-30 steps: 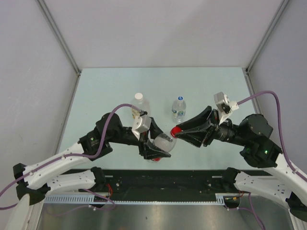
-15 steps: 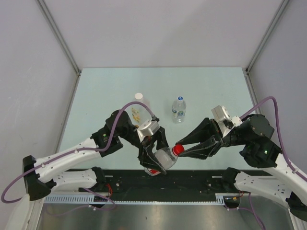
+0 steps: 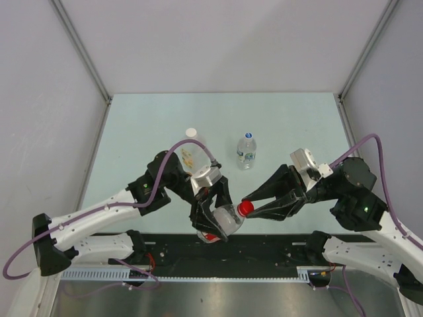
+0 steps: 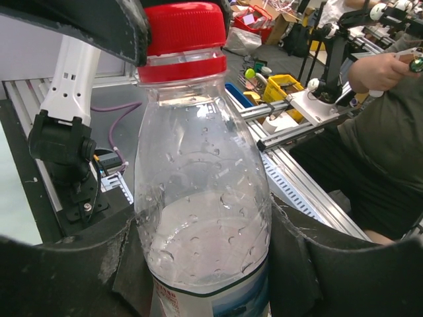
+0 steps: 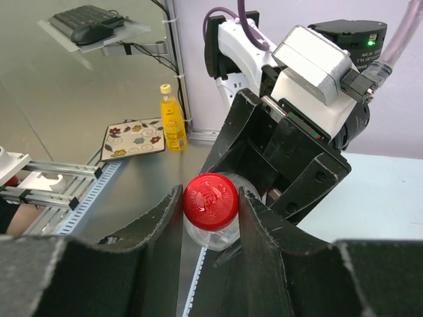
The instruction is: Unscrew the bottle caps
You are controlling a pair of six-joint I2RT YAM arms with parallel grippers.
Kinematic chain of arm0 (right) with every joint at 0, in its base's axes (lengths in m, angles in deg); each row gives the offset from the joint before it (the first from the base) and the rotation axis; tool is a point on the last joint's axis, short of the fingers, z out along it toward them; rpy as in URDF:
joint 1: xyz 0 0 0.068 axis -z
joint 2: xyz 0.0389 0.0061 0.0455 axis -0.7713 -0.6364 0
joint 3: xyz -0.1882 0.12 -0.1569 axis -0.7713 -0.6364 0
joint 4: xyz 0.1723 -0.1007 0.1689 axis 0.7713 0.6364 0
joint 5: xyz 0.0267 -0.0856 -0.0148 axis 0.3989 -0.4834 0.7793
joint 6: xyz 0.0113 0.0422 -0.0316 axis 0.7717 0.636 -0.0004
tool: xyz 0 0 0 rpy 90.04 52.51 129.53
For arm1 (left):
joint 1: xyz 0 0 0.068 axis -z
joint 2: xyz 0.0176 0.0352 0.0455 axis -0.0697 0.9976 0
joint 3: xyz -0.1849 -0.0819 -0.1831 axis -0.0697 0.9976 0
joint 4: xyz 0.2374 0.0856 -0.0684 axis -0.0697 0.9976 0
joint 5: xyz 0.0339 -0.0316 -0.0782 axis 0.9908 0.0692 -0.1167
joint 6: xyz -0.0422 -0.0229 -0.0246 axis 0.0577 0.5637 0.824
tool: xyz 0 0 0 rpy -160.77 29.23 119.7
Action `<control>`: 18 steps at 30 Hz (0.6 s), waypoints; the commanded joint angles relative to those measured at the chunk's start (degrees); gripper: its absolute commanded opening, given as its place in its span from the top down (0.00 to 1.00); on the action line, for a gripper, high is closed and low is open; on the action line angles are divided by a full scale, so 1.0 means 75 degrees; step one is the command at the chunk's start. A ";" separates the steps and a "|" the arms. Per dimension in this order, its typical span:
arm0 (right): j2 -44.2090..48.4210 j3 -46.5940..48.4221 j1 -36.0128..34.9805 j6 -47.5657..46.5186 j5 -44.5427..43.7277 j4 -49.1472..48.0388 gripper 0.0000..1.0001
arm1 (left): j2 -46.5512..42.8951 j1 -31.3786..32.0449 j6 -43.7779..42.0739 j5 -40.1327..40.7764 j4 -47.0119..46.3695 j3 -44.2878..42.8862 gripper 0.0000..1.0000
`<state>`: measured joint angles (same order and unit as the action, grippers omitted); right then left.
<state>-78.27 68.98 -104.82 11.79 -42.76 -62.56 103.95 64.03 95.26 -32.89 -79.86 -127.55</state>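
The small clear bottle (image 3: 226,221) w/ the red cap (image 3: 246,207) is held up in the air by the front edge of the table (image 3: 297,119), btw the two arms. It is tipped so its top points to the right. Its body is squeezed by the L gripper (image 3: 213,214), whose jaws are pressed on both sides of it. In the L wrist view, little drops are seen on the inside of the bottle. The red cap is pinched by the R gripper (image 3: 251,205), w/ one finger (image 5: 162,221) touching it on each side. Two more bottles are stood upright farther back on the table, apart from the grippers. One is a big bottle (image 3: 192,150) w/ a white cap (image 3: 192,133), partly hidden by the L arm's cable. The other is a little bottle (image 3: 246,154) w/ a blue cap (image 3: 248,135). Both of those caps are on.
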 commanded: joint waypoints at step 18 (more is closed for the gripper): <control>0.0873 0.0414 0.0555 0.1987 -0.4738 0.0379 0.12 | -0.0691 -0.0035 -0.2161 0.5612 0.1408 -0.0284 1.00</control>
<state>-74.05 69.72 -100.89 21.34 -63.15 -57.20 100.97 63.72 82.52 -9.94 -69.98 -129.43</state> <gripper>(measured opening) 0.873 0.589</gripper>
